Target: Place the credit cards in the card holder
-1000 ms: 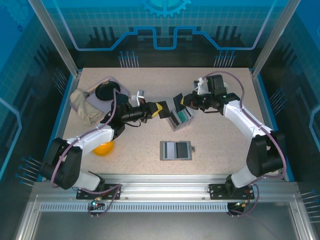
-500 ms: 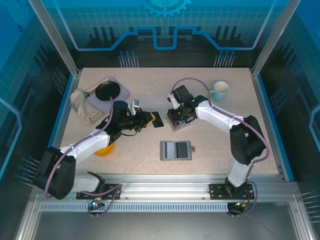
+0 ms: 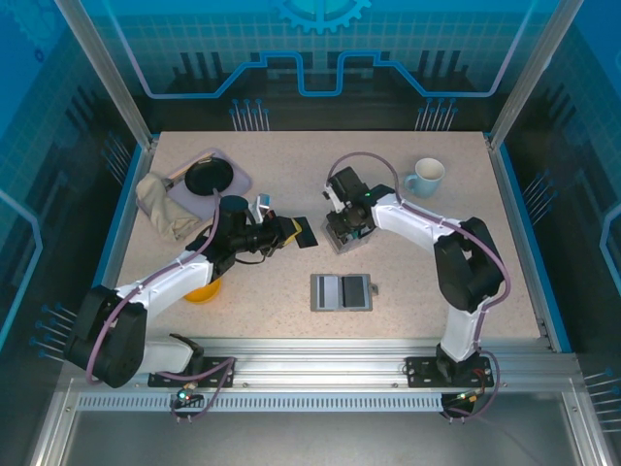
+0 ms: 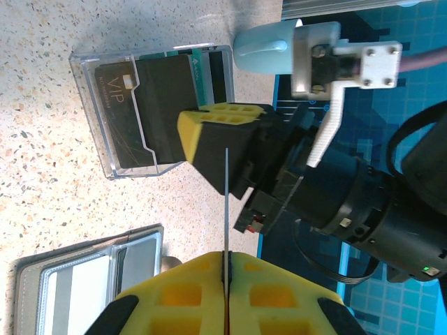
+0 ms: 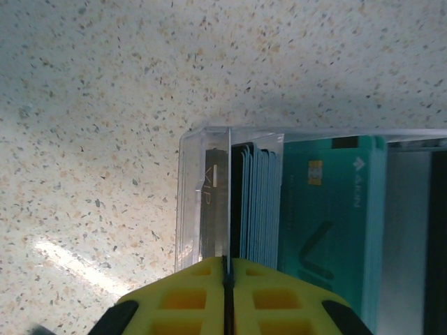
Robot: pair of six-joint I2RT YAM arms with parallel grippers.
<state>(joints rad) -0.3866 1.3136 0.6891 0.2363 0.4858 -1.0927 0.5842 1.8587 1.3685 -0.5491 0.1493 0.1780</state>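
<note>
**Two grippers clenched on cards beside the clear slotted box**

Both arms are seen reaching toward the middle of the speckled table (image 3: 417, 272). The left gripper (image 3: 294, 231) is clenched on a dark card (image 3: 305, 234), which is held just left of the clear slotted box (image 5: 187, 202) and apart from it. In the left wrist view this card is presented edge-on as a thin line rising from the seam between the closed yellow pads (image 4: 174, 296).

The right gripper (image 5: 228, 264) is pointed down into the box from above. Its yellow pads are pressed together on an edge-on card (image 5: 229, 195), which is stood upright inside the box near the left end wall as the right wrist view shows it. Whether this card is touching the bottom of the box cannot be told.

More credit cards are stacked upright in the box:
- a black card (image 4: 119, 125) marked VIP is placed against one end wall;
- a row of bluish card edges is seen next to it;
- a teal card (image 5: 328, 209) with a small yellow chip mark is shown face-on beyond them.

The card holder (image 3: 342, 292) is laid open and flat on the table, nearer the arm bases than the box and well apart from both grippers. Its dark half and pale half are turned upward. No card is seen on it or in its pockets.

A pale-blue mug (image 3: 425, 177) is stood toward the far right of the table.
</note>
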